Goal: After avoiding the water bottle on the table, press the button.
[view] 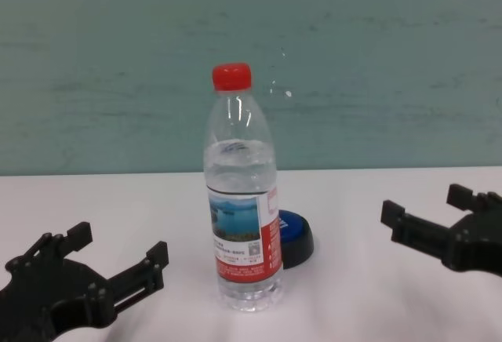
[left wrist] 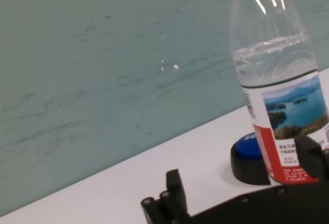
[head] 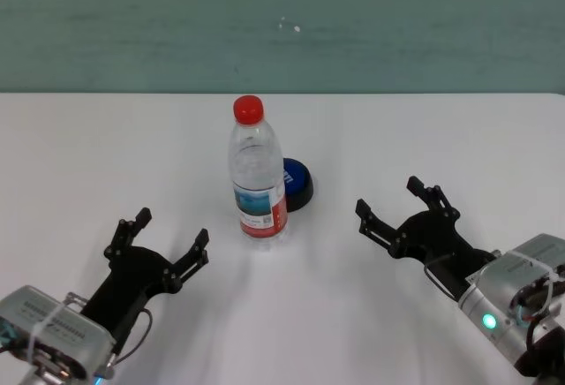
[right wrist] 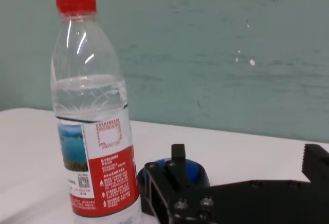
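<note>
Head view shows the tall clear plastic water bottle (head: pixel 259 177) upright on the white bench (head: pixel 459 138); low blue-domed button (head: pixel 297 182) just behind-right; right gripper (head: pixel 399 205), jaws open and empty, should arc round the bottle's right; left gripper (head: pixel 165 242) open, idle.

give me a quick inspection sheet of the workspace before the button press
surface: white table, bare apart from the two task items
job's things: water bottle upright, red cap on, part filled; blue button just behind it toward the robot's right, partly hidden
clutter: nothing seen
grippers: left gripper open, near-left of the bottle, holding nothing; right gripper open, to the right of the button, holding nothing
cables: thin wires at the left wrist
surroundings: teal wall behind the table
</note>
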`<state>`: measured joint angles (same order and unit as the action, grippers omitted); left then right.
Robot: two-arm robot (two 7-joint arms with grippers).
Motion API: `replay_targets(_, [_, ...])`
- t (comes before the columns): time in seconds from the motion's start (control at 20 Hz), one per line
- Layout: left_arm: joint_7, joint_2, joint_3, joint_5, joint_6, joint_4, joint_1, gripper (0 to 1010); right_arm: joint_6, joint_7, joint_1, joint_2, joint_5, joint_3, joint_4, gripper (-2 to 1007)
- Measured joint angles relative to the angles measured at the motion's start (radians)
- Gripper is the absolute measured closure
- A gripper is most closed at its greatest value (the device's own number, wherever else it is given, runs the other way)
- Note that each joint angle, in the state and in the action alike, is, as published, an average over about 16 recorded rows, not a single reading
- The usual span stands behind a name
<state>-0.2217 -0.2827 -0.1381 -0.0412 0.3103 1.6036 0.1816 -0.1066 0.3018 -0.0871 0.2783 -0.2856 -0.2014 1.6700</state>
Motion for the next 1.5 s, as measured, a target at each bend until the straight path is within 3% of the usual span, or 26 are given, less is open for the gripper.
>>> replay_targets(0.35, [0.000,0.000,0.000,0.000,0.000,0.000,0.000,10,-0.001,0.015,0.025,0.004,-0.021,-0.012,-0.028,1])
replay_targets(0.75, [0.000,0.000,0.000,0.000,0.000,0.000,0.000,10,0.024,0.018,0.047,0.004,-0.045,-0.019,-0.053,1])
replay_targets(1.05, [0.000,0.000,0.000,0.000,0.000,0.000,0.000,10,0.039,0.017,0.052,0.003,-0.055,-0.019,-0.057,1])
replay_targets(1.5, [0.000,0.000,0.000,0.000,0.000,0.000,0.000,10,0.036,0.017,0.050,0.004,-0.051,-0.019,-0.056,1])
